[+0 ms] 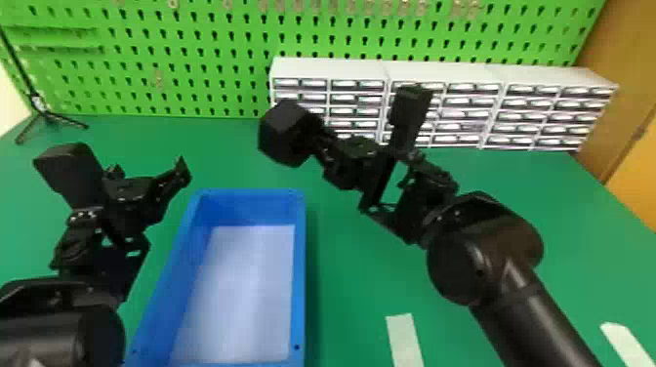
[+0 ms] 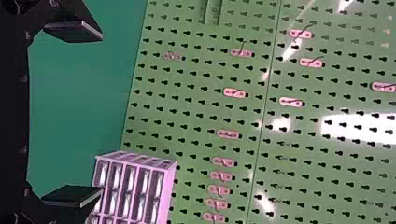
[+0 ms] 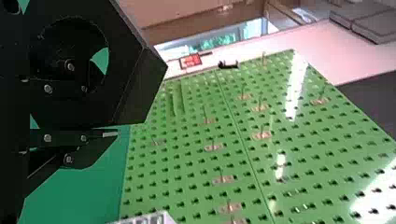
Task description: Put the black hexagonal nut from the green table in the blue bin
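In the head view, my right gripper [image 1: 320, 134] holds the black hexagonal nut [image 1: 280, 131] in the air, which shows past the far right corner of the blue bin [image 1: 301, 254]. Seen from the right wrist, the nut [image 3: 135, 77] has a round hole, and the right gripper [image 3: 105, 125] is shut on its wall, one finger against the outside. My left gripper [image 1: 149, 168] is over the table, left of the bin, in the head view; the left wrist view gives the left gripper [image 2: 95, 114] with fingers wide apart and nothing between them.
White drawer cabinets [image 1: 444, 71] stand along the back, before a green pegboard [image 1: 195, 73]. The green table [image 1: 361, 273] carries pale strips [image 1: 404, 339] at its front right. A small black tripod [image 1: 49, 117] stands at the far left.
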Motion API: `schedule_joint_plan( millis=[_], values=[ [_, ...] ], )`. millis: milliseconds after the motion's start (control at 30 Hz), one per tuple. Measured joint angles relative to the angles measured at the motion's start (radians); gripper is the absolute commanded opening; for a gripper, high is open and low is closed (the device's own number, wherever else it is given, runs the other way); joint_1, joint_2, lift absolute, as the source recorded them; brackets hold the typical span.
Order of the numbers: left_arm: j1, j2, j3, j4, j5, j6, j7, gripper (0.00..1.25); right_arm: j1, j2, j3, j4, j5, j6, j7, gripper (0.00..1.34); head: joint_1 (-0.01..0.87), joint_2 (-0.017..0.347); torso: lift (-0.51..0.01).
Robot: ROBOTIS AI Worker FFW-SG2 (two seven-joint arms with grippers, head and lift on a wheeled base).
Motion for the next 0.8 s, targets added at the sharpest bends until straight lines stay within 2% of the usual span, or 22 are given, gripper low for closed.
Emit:
schedule_joint_plan(
  millis=[433,800],
  values=[
    [-0.005,0.000,0.001,0.001,-0.003,0.000,0.002,1.12,-0.023,-0.019,0.130,0.009,-0.064,0.000,-0.002,0.35,0.692,0.008,-0.097],
    [-0.008,0.000,-0.001,0.002,-0.006,0.000,0.002,1.12,-0.038,-0.025,0.192,0.017,-0.093,0.000,-0.002,0.37,0.692,0.008,-0.097]
  ],
)
